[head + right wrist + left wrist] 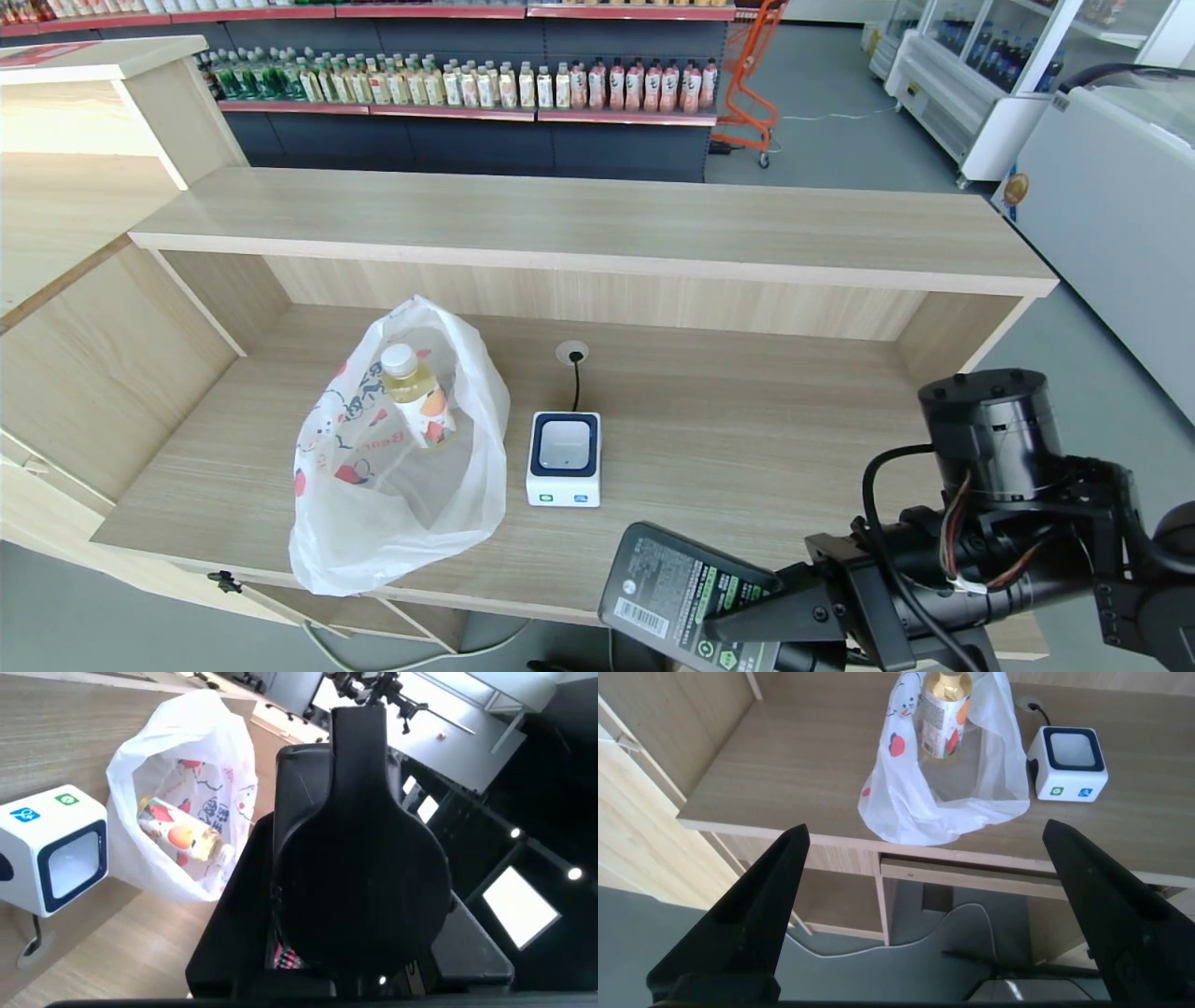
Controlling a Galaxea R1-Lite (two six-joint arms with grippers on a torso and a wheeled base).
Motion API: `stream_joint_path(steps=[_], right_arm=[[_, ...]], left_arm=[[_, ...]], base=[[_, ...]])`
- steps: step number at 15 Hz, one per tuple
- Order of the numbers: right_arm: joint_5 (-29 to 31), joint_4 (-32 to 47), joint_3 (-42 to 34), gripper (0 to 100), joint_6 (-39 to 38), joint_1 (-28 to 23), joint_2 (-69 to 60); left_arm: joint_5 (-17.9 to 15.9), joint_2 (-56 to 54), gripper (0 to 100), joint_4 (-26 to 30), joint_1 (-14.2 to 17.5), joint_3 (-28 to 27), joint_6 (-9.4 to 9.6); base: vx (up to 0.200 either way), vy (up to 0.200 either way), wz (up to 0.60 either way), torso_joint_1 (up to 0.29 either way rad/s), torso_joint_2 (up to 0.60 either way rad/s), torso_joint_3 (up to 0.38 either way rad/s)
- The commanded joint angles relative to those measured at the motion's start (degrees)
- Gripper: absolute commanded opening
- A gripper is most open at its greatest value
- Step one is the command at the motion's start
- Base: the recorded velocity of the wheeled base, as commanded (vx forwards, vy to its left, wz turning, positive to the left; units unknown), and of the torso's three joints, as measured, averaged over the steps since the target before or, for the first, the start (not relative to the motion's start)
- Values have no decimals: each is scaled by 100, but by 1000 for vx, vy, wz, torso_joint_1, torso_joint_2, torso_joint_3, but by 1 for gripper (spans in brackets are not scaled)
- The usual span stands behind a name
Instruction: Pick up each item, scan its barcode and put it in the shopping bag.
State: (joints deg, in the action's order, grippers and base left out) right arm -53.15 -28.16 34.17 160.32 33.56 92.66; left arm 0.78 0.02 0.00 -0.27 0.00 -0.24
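My right pincer (pixel 752 611) is clamped on a black pack (pixel 665 583) over the table (pixel 747 439) edge. The scanner (pixel 564 457) stands beside the white bag (pixel 373 532), which holds one bottle (pixel 415 392). My left pincer (pixel 926 835) is spread wide.

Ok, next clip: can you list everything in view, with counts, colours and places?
shopping bag: 1, white with red print, left part of the counter, mouth open
bottle: 1, yellowish drink with a white cap, inside the shopping bag
scanner: 1, white with a dark top, mid-counter, just right of the bag
cable: 1, black, from the scanner to a hole farther back
package: 1, dark with a white barcode label, over the counter's near edge
counter: 1, light wood
shelf bottles: many, green to pink, in a row behind the counter
trolley: 1, orange, beside the shelf
freezer: 1, white, right of the counter
left gripper: 1, black, open, before the counter's near edge
right gripper: 1, black, shut on the package
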Motion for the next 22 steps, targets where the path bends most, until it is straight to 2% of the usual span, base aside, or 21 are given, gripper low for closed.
stream_joint_path(steps=[1,5,6,7,8,9,10,12,13,14,15,16,17,19,21,22], right_arm=[[-2,-5,28,0,-1,1,59],[-2,4,28,0,-9,1,68],[-2,4,81,0,-291,1,42],[-2,-14,318,0,-1011,1,-38],[-2,-14,318,0,-1011,1,-38],[94,-23,1039,0,-3147,-174,-459],[674,-137,1250,0,-4624,-588,-890],[2054,-128,1083,0,-6865,-1510,-1707],[2230,21,925,0,-7840,-1871,-1848],[2204,214,854,0,-8895,-2301,-1901],[2046,434,740,0,-9589,-2829,-1989],[1993,707,828,0,-10547,-3066,-1989],[2028,918,828,0,-11312,-3084,-2015],[2019,1691,854,0,-13975,-3057,-2015],[2002,1735,793,0,-16375,-2829,-1980],[2010,1735,793,0,-17227,-2785,-1866]], left_arm=[[1,-2,100,0,0,0,-2],[1,-2,100,0,0,0,-2],[1,-2,100,0,0,0,-2],[1,-2,100,0,0,0,-2],[1,-2,100,0,0,0,-2],[1,-2,100,0,0,0,-2],[1,-2,100,0,0,0,-2],[1,-2,100,0,0,0,-2],[1,-2,100,0,0,0,-2],[1,-2,100,0,0,0,-2],[1,-2,100,0,0,0,-2],[1,-2,100,0,0,0,-2],[1,-2,100,0,0,0,-2],[1,-2,100,0,0,0,-2],[1,-2,100,0,0,0,-2],[1,-2,100,0,0,0,-2]], base=[[0,0,0,0,0,0],[0,0,0,0,0,0],[0,0,0,0,0,0],[0,0,0,0,0,0],[0,0,0,0,0,0],[0,0,0,0,0,0],[0,0,0,0,0,0],[0,0,0,0,0,0],[0,0,0,0,0,0],[0,0,0,0,0,0],[0,0,0,0,0,0],[0,0,0,0,0,0],[0,0,0,0,0,0],[0,0,0,0,0,0],[0,0,0,0,0,0],[0,0,0,0,0,0]])
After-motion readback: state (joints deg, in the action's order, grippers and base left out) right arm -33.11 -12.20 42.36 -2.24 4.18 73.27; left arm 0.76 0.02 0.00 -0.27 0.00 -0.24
